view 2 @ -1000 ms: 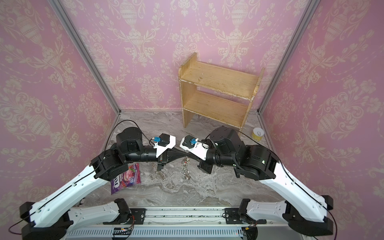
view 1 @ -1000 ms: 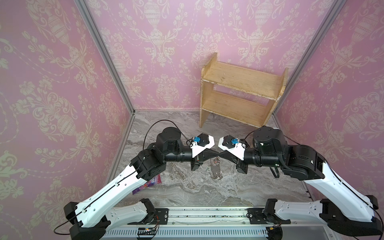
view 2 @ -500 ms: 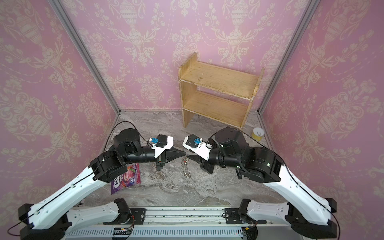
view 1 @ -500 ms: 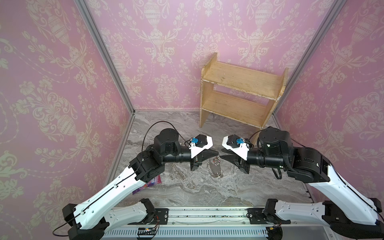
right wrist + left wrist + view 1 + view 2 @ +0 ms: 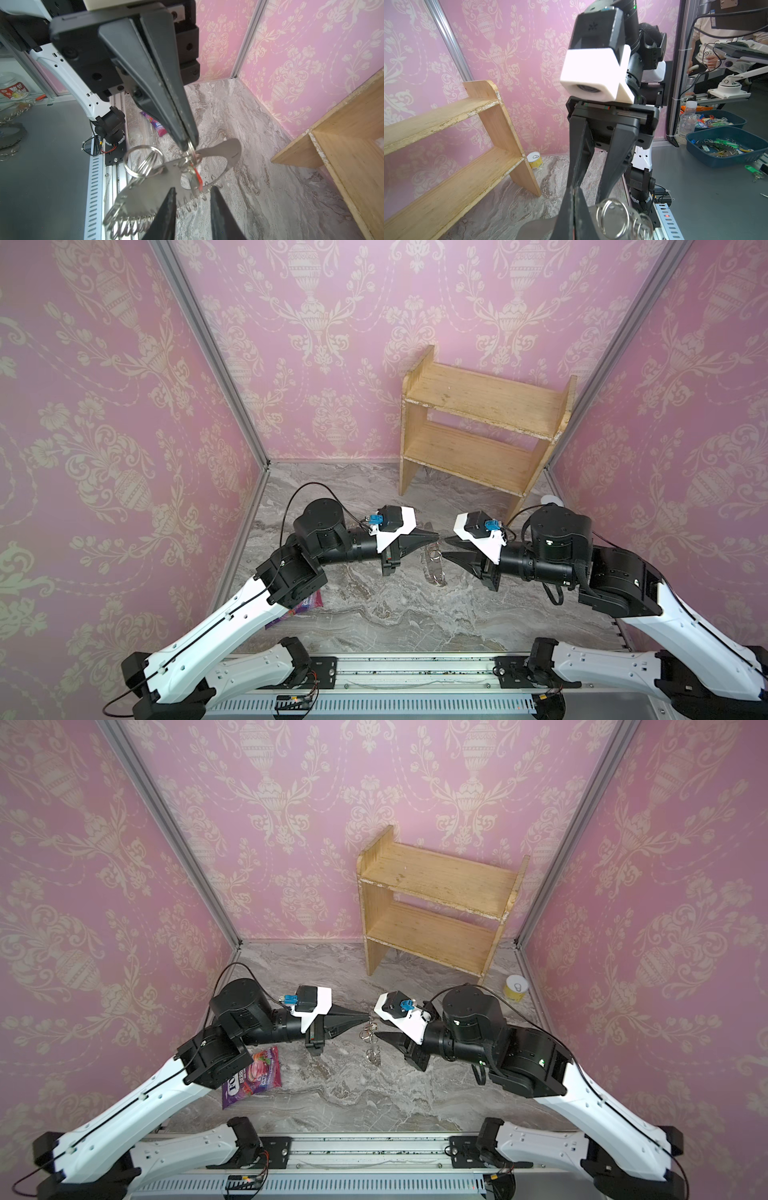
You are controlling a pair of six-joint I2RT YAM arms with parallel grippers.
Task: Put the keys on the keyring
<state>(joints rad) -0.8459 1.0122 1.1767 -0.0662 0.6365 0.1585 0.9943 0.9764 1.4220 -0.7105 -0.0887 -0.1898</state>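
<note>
Hanging keyring [image 5: 149, 182] clamped in left pincer [image 5: 188, 146]; right pincer [image 5: 193, 188] apart beside it; shelf [image 5: 432, 903], can [image 5: 515, 988], packet [image 5: 253, 1073] around.

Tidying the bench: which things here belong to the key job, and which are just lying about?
Job: keyring, key, left tool shut on the keyring, right tool open.
Lying about: shelf, can, candy bag.

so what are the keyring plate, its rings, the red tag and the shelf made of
The keyring plate is a thin flat grey sheet with a dull face; metal, likely steel. The rings are bright silver wire coils with sharp glints, so metal. The tag is red-orange and smooth, likely plastic. The shelf is pale bare wood, grain showing, edges chipped.
</note>
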